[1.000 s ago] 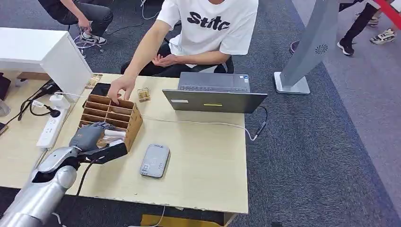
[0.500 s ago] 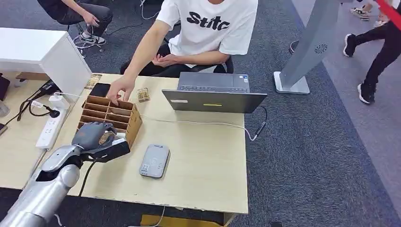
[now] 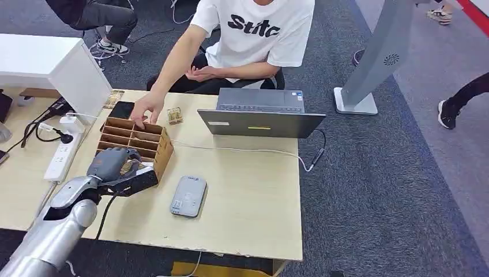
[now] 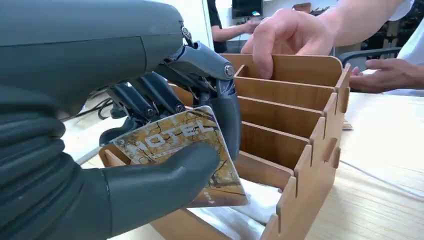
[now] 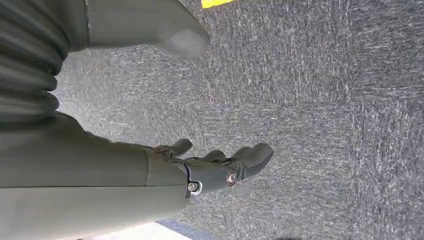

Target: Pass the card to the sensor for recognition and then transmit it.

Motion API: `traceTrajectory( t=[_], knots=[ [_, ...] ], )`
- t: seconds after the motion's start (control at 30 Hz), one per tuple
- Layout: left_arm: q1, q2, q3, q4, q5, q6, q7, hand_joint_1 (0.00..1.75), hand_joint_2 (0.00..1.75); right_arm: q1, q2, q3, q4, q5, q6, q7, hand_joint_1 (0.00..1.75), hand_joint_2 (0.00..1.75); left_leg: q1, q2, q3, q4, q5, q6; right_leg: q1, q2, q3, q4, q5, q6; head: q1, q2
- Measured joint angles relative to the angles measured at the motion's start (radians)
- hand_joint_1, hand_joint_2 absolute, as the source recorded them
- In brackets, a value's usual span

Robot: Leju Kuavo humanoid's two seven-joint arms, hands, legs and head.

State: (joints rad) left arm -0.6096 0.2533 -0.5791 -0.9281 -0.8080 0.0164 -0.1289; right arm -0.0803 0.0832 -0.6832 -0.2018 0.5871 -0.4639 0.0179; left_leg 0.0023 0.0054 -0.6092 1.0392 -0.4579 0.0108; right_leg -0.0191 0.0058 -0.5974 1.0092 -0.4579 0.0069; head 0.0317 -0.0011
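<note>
My left hand (image 3: 109, 163) sits over the near end of the wooden slotted card rack (image 3: 161, 145). In the left wrist view that left hand (image 4: 165, 130) pinches a brown patterned hotel card (image 4: 180, 150) between thumb and fingers, just above the rack's (image 4: 300, 150) nearest slot. The grey card sensor (image 3: 189, 196) lies flat on the table, to the right of the rack. My right hand (image 5: 220, 167) hangs over grey carpet with its fingers loosely apart and nothing in it.
A person's hand (image 3: 147, 109) rests on the far end of the rack. A laptop (image 3: 260, 113) stands behind the sensor, its cable (image 3: 248, 151) trailing across the table. A power strip (image 3: 60, 154) and white box (image 3: 55, 63) lie at the left.
My left hand has barely moved at the rack's near slot, with the card still held in it. The person's hand stays on the rack.
</note>
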Motion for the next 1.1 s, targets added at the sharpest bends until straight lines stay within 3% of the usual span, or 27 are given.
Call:
traceTrajectory(
  t=[0.3,0.7,1.1],
  knots=[
    [-0.004,-0.002,0.021,0.0,0.001,0.011,-0.003,1.75,1.75,0.0,0.002,-0.001,0.0,0.001,0.0,-0.003,0.0,1.75,0.0,0.0,0.0,0.0,0.0,0.0,0.0,0.0,0.0,0.0,0.0,0.0,0.0,0.0],
    [-0.055,-0.007,0.101,-0.085,0.005,0.036,0.004,1.75,1.75,0.0,0.003,-0.013,0.0,0.003,0.005,-0.011,0.0,1.75,0.0,-0.001,0.0,0.0,0.0,0.0,0.0,0.0,0.0,0.0,0.0,0.0,0.0,0.0],
    [-0.059,-0.011,0.112,-0.102,0.004,0.036,0.004,1.75,1.75,0.0,0.005,-0.024,0.0,0.004,0.009,-0.011,0.0,1.75,0.0,-0.001,0.0,0.0,0.0,0.0,0.0,0.0,0.0,0.0,0.0,0.0,0.0,0.0]
  ],
)
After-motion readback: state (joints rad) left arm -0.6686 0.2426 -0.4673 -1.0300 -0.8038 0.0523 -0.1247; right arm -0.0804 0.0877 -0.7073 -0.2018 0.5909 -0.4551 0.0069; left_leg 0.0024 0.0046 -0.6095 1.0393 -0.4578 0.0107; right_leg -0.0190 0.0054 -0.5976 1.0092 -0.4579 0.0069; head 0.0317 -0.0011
